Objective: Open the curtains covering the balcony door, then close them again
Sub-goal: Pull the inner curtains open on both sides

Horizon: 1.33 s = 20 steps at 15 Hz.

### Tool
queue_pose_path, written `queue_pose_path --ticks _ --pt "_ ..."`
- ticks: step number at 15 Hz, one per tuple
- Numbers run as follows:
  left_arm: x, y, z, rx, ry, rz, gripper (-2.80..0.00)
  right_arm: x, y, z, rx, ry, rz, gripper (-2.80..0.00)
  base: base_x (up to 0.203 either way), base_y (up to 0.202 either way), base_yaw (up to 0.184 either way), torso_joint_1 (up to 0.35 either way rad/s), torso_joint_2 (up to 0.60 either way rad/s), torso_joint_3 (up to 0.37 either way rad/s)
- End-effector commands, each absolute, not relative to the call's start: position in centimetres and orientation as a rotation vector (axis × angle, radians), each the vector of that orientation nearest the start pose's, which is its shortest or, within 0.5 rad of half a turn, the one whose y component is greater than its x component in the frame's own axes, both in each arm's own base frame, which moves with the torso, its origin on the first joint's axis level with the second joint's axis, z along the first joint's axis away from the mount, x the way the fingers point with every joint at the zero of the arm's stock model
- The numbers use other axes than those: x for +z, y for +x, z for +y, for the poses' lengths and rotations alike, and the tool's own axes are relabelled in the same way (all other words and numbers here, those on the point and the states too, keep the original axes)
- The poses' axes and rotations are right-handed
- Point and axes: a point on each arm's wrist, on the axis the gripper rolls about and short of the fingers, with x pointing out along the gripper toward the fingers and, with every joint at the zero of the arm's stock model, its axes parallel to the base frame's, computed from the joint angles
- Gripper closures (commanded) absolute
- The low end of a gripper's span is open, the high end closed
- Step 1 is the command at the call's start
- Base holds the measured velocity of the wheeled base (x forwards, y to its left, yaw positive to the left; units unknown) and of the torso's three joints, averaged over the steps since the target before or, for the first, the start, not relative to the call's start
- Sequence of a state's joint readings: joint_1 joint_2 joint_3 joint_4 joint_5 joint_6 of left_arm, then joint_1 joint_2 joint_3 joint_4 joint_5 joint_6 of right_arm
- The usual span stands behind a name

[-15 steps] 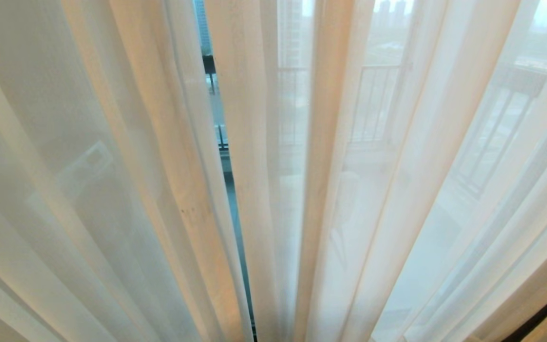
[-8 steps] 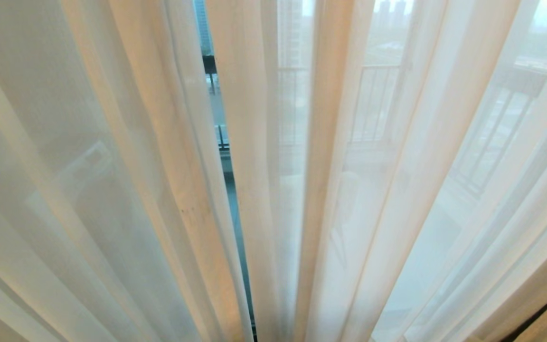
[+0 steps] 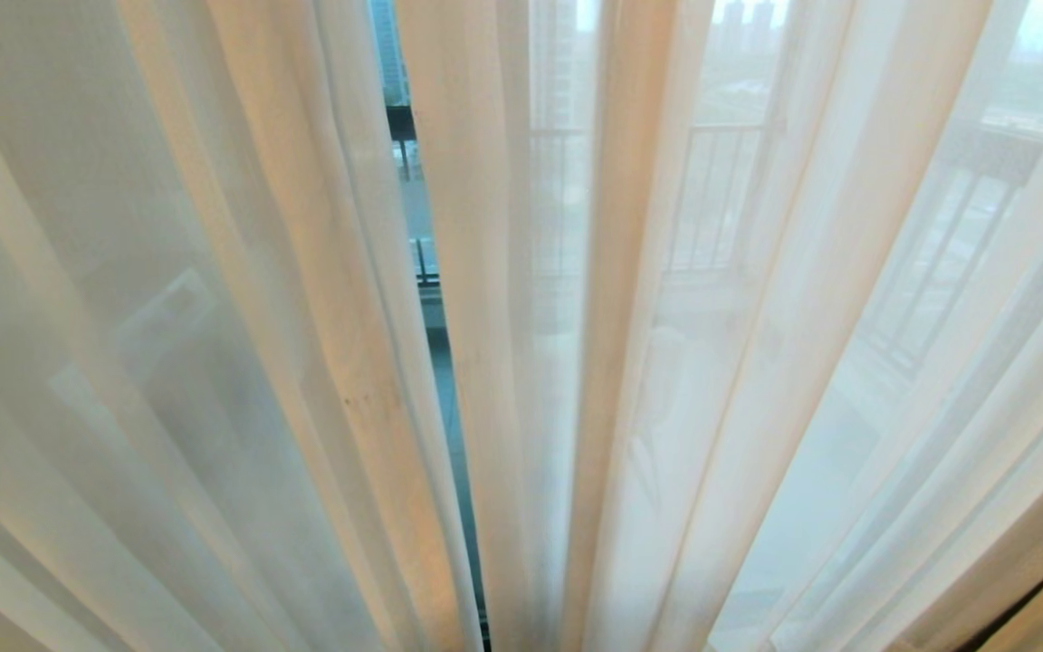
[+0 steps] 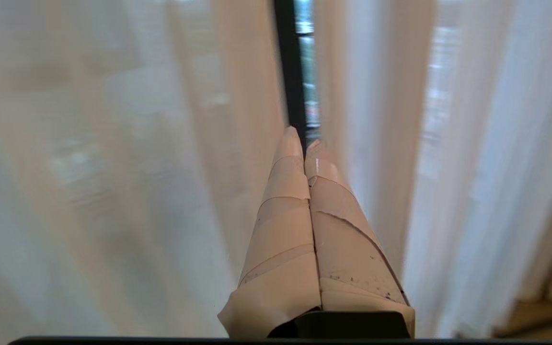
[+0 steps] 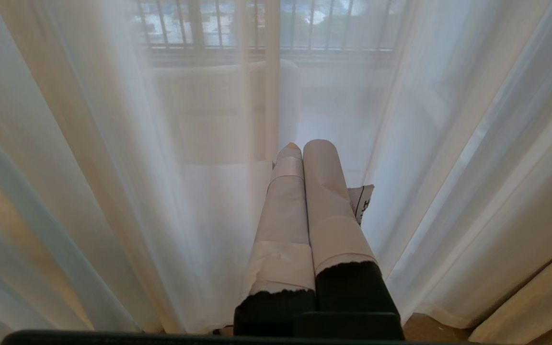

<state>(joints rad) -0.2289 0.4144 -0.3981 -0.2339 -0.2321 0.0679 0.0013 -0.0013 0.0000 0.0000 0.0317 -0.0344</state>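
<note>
Thin white sheer curtains point(image 3: 214, 317) hang in pleats across the whole head view, with a narrow gap point(image 3: 431, 308) between two panels near the middle. Neither arm shows there. In the left wrist view my left gripper point(image 4: 304, 140) is shut and holds nothing. Its tape-wrapped fingertips point at the slit between the curtains point(image 4: 127, 143), close to the fabric. A dark upright bar of the balcony door point(image 4: 291, 72) shows through that slit. My right gripper point(image 5: 304, 145) is shut and empty too, just in front of the curtains point(image 5: 113, 153).
A barred balcony railing point(image 3: 721, 181) and distant buildings show through the sheers. A thicker beige drape point(image 5: 534, 306) and a strip of floor point(image 5: 424, 328) lie at one side in the right wrist view. A dark gap between folds of the drape crosses the head view's lower right corner.
The sheer folds left of the gap have swayed very slightly in the head view. The dark gap in the drape at the lower right has narrowed too.
</note>
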Motion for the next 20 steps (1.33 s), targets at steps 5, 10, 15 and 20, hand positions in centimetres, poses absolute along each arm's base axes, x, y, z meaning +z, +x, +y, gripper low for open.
queue_pose_path --ticks 5,10,15,20 --pt "25.9 7.8 -3.9 -0.632 0.097 -0.075 0.0 7.5 -2.3 0.1 0.034 -0.035 -0.001 0.0 0.0 0.0 0.0 0.0 0.0 0.0" --pt "29.2 11.7 -5.6 -0.613 0.1 -0.087 -2.8 7.5 -2.3 0.1 0.034 -0.035 -0.001 0.0 0.0 0.0 0.0 0.0 0.0 0.0" --pt "30.1 14.1 -6.6 -0.623 0.155 -0.05 -2.8 7.5 -2.3 0.1 0.034 -0.035 -0.001 0.0 0.0 0.0 0.0 0.0 0.0 0.0" --pt "31.0 17.0 -7.7 -0.585 0.162 -0.003 -2.8 7.5 -2.3 0.1 0.034 -0.035 -0.001 0.0 0.0 0.0 0.0 0.0 0.0 0.0"
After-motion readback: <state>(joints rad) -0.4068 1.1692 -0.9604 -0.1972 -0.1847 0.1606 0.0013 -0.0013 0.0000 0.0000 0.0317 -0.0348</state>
